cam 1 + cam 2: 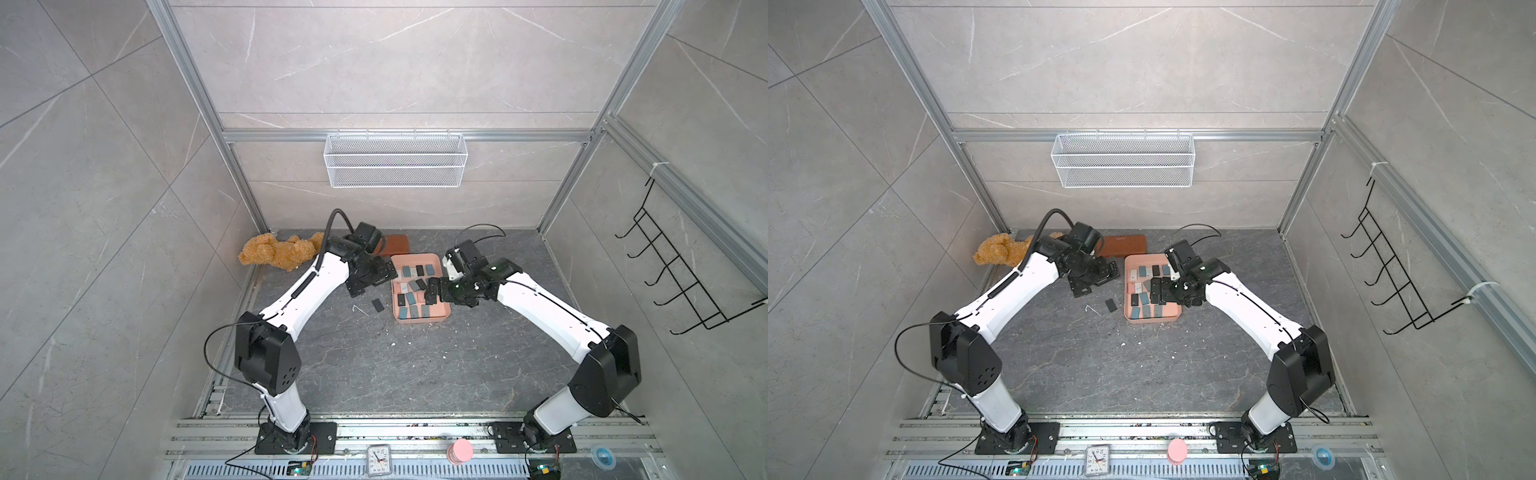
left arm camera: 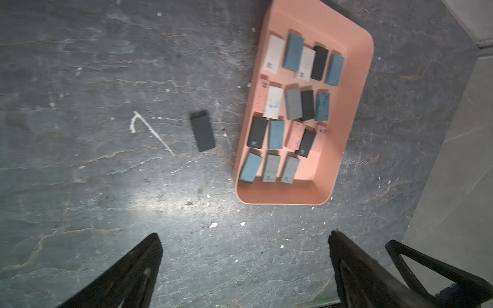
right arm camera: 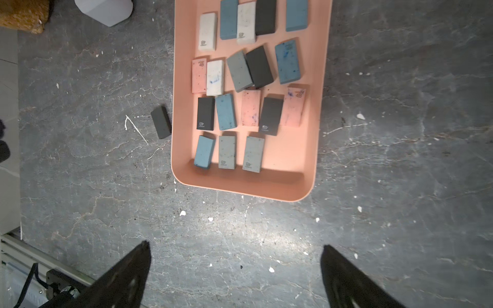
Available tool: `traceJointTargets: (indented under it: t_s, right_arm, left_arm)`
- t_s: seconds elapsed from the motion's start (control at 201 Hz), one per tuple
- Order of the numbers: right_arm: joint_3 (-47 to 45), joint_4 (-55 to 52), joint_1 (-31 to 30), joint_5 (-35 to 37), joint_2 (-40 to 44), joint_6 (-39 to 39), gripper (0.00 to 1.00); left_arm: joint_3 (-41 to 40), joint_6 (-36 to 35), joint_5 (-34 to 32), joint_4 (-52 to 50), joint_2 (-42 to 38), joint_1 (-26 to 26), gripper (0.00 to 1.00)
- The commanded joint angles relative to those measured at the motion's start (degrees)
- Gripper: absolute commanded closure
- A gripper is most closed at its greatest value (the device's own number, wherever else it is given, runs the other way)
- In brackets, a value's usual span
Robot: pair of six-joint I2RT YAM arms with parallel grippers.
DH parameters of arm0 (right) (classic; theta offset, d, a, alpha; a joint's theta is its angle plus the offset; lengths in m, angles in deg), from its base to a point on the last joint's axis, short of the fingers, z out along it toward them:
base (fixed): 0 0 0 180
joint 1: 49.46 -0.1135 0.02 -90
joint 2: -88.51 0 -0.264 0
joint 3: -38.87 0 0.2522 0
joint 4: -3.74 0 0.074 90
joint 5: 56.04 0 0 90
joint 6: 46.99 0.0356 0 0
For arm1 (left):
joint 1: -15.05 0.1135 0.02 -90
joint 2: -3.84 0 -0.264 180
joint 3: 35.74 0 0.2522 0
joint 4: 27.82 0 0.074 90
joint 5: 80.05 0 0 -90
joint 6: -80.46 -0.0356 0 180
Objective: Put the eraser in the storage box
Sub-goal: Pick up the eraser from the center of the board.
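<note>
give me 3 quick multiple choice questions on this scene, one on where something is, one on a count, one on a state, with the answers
1. Where does the small black rectangular eraser lie?
A. inside the salmon-pink plastic storage box
B. on the dark stone table beside the box
C. held in a gripper

2. How many erasers lie outside the box?
A. three
B. none
C. one

3. How does the left gripper stand?
A. open and empty
B. shut on the black eraser
C. shut on the box's rim

Answers:
1 B: it rests flat on the table, just outside the box's wall.
2 C: both top views show only the black one outside the box.
3 A: in the left wrist view its jaws stand wide apart with nothing between them.
</note>
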Motion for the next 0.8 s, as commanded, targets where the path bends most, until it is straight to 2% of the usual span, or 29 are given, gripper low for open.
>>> traceJointTargets:
  t_s: [0.0,0.149,0.403,0.513,0.672,0.797]
  right_arm:
    - [3.7,0.3,-3.5,6.0,-3.0,3.0,0.01]
    - [6.0,1.0,-8.7,9.1,-7.3,4.4,0.0]
    - [12.6,-0.1,-15.3,10.6,-16.1,4.2,0.0]
    - [16.5,-1.4,-17.4,11.2,-20.3,3.5,0.0]
    - [24.3,-5.2,-20.0,12.1,-26.7,3.0,0.0]
    - [30.0,-7.5,-20.9,12.2,-31.4,2.9,0.01]
  left_arm:
    - [-6.6,-2.4,4.9,4.5,-7.0,3.2,0.01]
    - [-15.4,-5.1,8.0,7.0,-13.8,8.3,0.01]
    - [-24.4,-7.5,9.6,8.5,-20.9,13.7,0.01]
    - [-26.7,-7.9,11.6,9.6,-22.1,15.7,0.01]
    - [-29.7,-7.9,19.4,13.9,-24.3,19.9,0.01]
    - [-30.2,-8.6,20.7,14.7,-23.7,21.0,0.01]
